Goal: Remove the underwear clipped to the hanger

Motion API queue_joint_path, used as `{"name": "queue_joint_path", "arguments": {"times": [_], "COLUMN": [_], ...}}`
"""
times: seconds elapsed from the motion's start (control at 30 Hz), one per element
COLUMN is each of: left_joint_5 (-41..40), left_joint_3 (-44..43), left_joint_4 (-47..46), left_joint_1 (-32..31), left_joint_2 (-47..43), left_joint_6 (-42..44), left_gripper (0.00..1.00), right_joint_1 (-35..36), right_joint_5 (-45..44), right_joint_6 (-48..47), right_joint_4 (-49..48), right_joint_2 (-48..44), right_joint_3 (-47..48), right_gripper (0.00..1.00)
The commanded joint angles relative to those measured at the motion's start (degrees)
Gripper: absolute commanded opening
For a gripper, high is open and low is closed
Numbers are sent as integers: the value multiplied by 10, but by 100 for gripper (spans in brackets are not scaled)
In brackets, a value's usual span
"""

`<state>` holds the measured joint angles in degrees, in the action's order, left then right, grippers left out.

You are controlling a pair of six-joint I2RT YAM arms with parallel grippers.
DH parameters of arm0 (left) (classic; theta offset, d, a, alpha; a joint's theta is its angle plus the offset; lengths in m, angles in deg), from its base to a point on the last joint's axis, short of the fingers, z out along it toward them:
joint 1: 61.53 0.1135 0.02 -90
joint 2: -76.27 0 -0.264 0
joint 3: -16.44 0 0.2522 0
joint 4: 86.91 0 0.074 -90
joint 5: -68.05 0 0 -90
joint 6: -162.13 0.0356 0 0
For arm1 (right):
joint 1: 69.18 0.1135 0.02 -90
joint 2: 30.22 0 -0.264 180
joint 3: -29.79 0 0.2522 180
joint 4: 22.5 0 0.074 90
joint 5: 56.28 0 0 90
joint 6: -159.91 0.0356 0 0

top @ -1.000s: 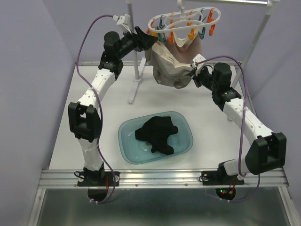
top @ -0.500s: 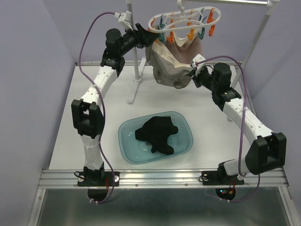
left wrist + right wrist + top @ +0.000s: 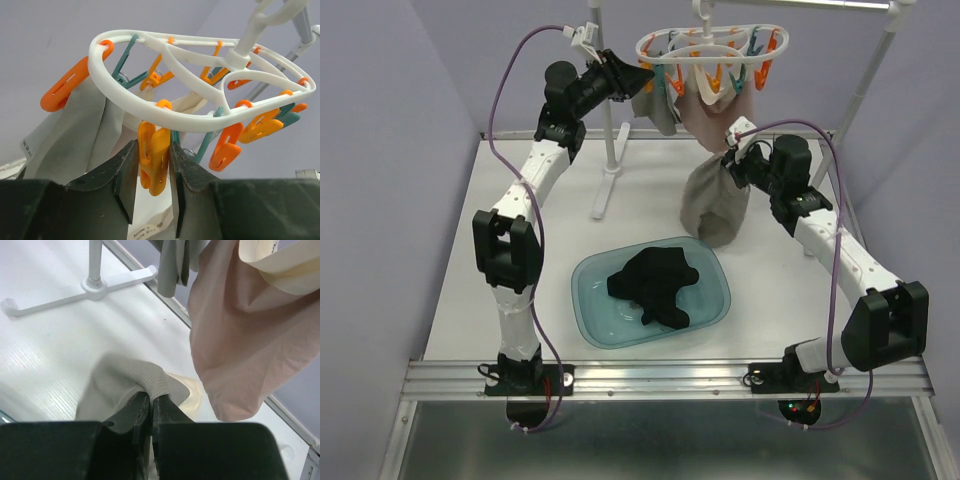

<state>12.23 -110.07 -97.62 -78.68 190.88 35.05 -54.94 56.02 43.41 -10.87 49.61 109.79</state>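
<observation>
Left gripper (image 3: 153, 152) jaws pinch an upright orange clothespin (image 3: 154, 167) on the hanger (image 3: 150, 107); right gripper (image 3: 151, 401) jaws clamp taupe underwear (image 3: 715, 205) dangling lengthwise below them, basin (image 3: 585, 290) just nearward-left.

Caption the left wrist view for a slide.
Left hand grips an orange clothespin on the white hanger, grey underwear clipped alongside.

I look in on pale lilac walls (image 3: 390, 120) on the left, back and right, under soft, even light. The white surface (image 3: 650, 210) shows a faint plank grain, with an aluminium rail (image 3: 660, 378) along its near edge. At the back a white tubular rack (image 3: 612, 140) stands on a T-shaped foot.
</observation>
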Motion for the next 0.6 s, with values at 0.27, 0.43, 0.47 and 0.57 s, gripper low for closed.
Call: {"name": "queue_joint_path", "arguments": {"times": [0.27, 0.43, 0.47, 0.57], "left_joint_5": [-26, -47, -58, -80], "left_joint_3": [87, 144, 162, 197], "left_joint_4": [-35, -27, -19, 6], "left_joint_1": [6, 9, 10, 11], "left_joint_2": [-111, -160, -177, -212], "left_joint_6": [57, 101, 119, 168], "left_gripper": [82, 94, 94, 97], "right_joint_1": [-8, -12, -13, -12], "right_joint_5": [-5, -13, -15, -26], "right_joint_6": [3, 1, 0, -6], "right_joint_4": [-14, -13, -11, -8], "right_joint_2": [-28, -41, -43, -53], "right_joint_3": [-22, -32, -34, -38], "right_gripper": [1, 1, 0, 1]}}
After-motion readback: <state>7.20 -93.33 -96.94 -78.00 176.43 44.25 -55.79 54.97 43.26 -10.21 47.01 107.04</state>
